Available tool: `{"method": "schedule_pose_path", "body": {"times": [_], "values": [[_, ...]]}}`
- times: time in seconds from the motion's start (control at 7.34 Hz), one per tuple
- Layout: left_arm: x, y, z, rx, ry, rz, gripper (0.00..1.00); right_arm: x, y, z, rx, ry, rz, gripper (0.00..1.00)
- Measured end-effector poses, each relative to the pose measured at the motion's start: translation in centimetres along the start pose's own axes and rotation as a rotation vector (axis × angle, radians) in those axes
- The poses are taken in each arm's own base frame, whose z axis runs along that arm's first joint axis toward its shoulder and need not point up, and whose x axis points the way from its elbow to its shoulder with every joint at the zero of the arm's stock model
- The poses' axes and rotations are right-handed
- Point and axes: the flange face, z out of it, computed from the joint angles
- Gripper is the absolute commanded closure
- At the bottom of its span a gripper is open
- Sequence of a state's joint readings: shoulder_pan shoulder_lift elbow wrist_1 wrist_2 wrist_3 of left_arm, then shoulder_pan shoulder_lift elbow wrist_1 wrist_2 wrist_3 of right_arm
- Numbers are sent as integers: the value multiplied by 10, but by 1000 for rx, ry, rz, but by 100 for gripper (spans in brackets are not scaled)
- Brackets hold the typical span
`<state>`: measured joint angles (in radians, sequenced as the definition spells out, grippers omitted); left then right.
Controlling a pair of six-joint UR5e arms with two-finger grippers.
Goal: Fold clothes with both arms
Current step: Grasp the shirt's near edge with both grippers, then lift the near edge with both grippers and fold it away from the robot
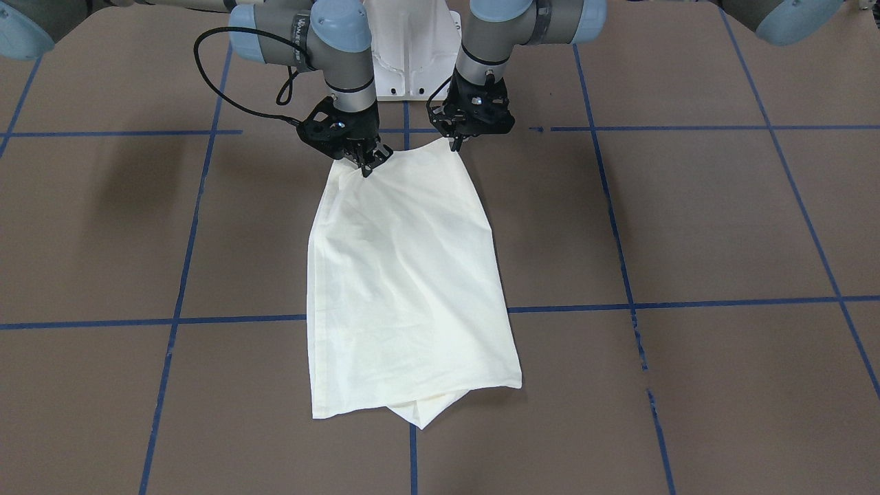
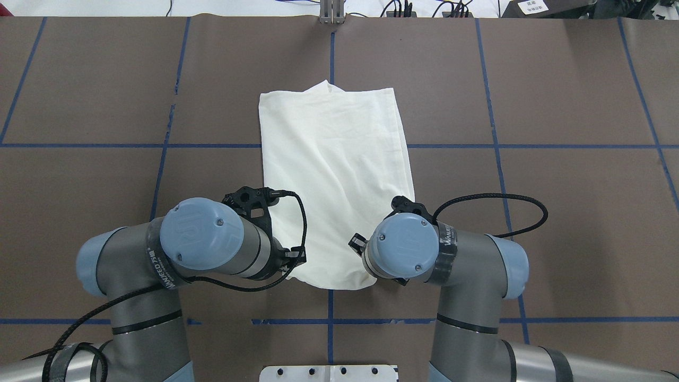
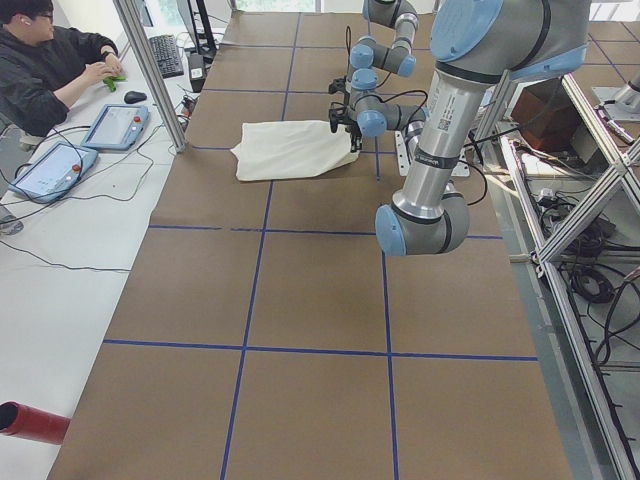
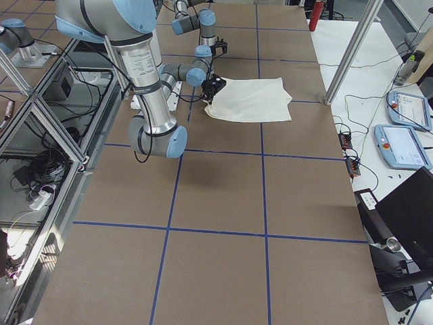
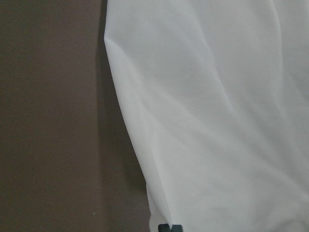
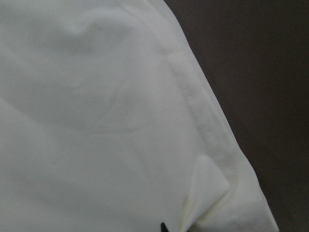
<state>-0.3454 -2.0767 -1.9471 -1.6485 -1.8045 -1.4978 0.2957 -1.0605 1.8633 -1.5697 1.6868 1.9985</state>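
Note:
The cream shirt point(image 1: 405, 275) lies plain side up, folded into a long rectangle in the middle of the brown table; no print shows. It also shows in the overhead view point(image 2: 334, 170). My left gripper point(image 1: 456, 143) is shut on the shirt's near corner on the front-facing view's right. My right gripper point(image 1: 368, 165) is shut on the other near corner, and the cloth bunches there. In the overhead view my left wrist point(image 2: 201, 239) and right wrist point(image 2: 406, 246) hide both grippers. Both wrist views show cloth point(image 5: 217, 121) point(image 6: 96, 121) and some bare table.
The white pedestal base point(image 1: 412, 55) stands just behind the grippers. Blue tape lines point(image 1: 687, 302) cross the table. An operator point(image 3: 50, 60) sits at a side bench with tablets point(image 3: 115, 125). A metal post point(image 2: 331, 13) stands at the far edge.

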Motion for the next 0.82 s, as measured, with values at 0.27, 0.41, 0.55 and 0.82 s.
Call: {"method": "schedule_pose_path", "body": {"times": [0.27, 0.41, 0.55, 0.82], "values": [[-2, 19, -19, -43, 36, -36, 100, 26, 27, -26, -61, -26, -59, 100], [-3, 37, -23, -71, 45, -48, 100, 33, 44, -34, -94, -32, -82, 100], [-6, 53, -24, -96, 48, -59, 100, 37, 56, -41, -126, -35, -96, 100], [-4, 64, -26, -115, 53, -66, 100, 30, 46, -54, -147, -56, -92, 100]]}}
